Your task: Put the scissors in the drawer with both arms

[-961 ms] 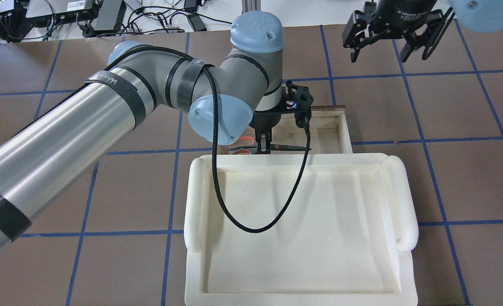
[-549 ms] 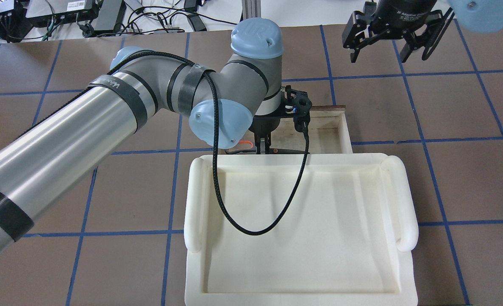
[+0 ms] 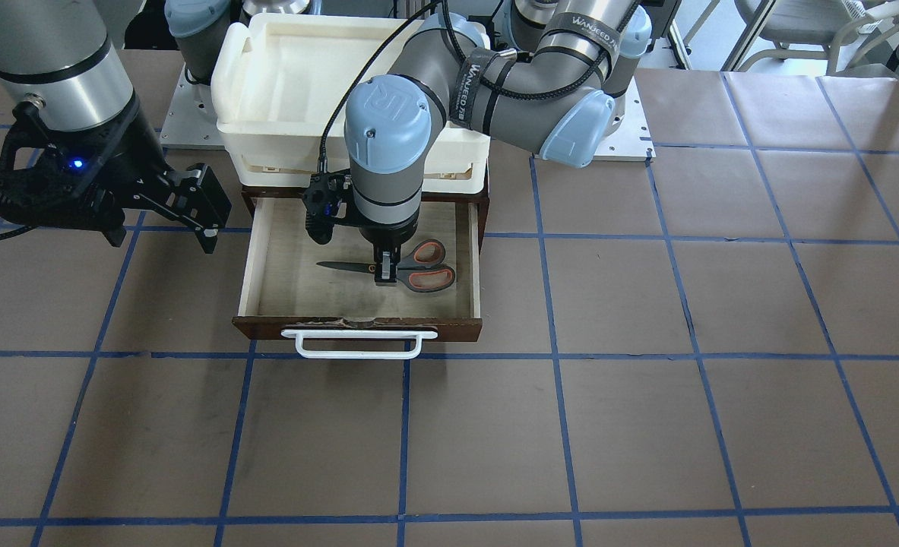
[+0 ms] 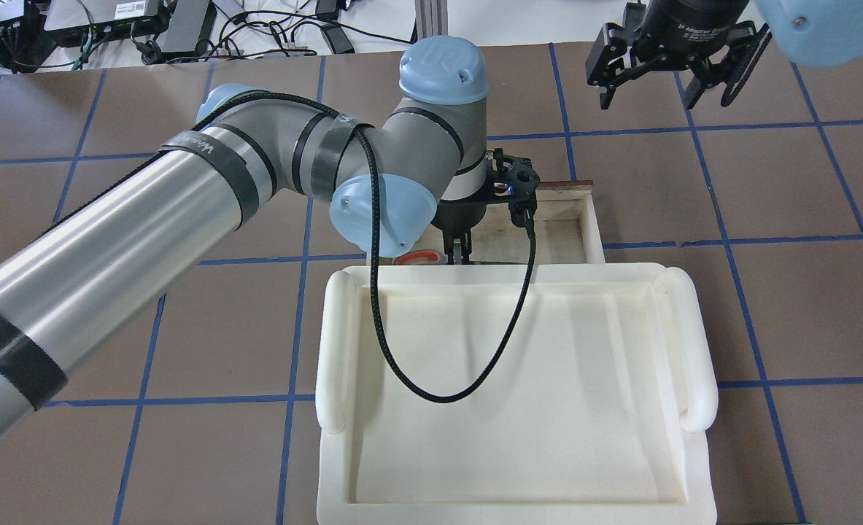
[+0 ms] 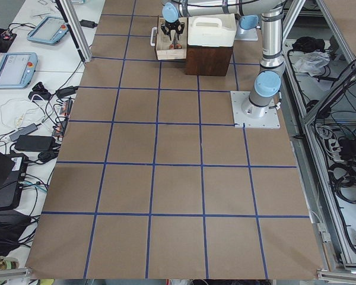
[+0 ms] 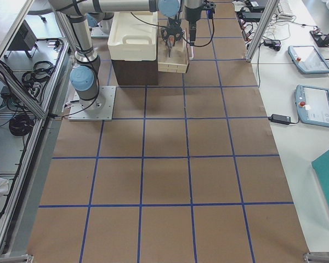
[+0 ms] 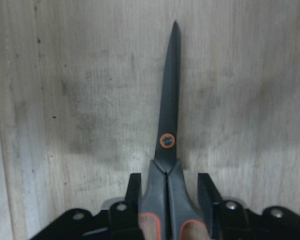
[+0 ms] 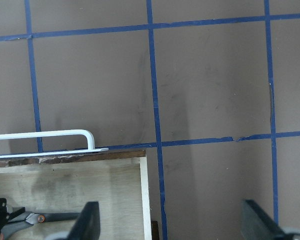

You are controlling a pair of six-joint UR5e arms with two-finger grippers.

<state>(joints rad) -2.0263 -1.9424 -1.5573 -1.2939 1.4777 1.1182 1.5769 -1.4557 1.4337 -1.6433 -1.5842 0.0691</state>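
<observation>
The scissors (image 3: 419, 267), dark grey with orange-lined handles, lie level on or just above the pale floor of the open drawer (image 3: 248, 258), blades pointing to the robot's right. My left gripper (image 3: 386, 275) points straight down into the drawer and is opening at the scissors' neck. The left wrist view shows the blades (image 7: 170, 100) over the wood floor between my fingers (image 7: 132, 197). In the overhead view only an orange handle (image 4: 416, 257) shows past the tray edge. My right gripper (image 4: 668, 80) is open and empty, hovering beyond the drawer's right front corner (image 8: 140, 165).
A white foam tray (image 4: 694, 343) sits on top of the dark cabinet, above the drawer's rear. The drawer's white bar handle (image 3: 358, 346) sticks out toward the far side. The left arm's black cable (image 4: 402, 364) hangs over the tray. Brown table with blue tape lines all round.
My left gripper has barely moved but is opening at the scissors, which are mostly hidden behind the tray edge in the overhead view. The right gripper has barely shifted.
</observation>
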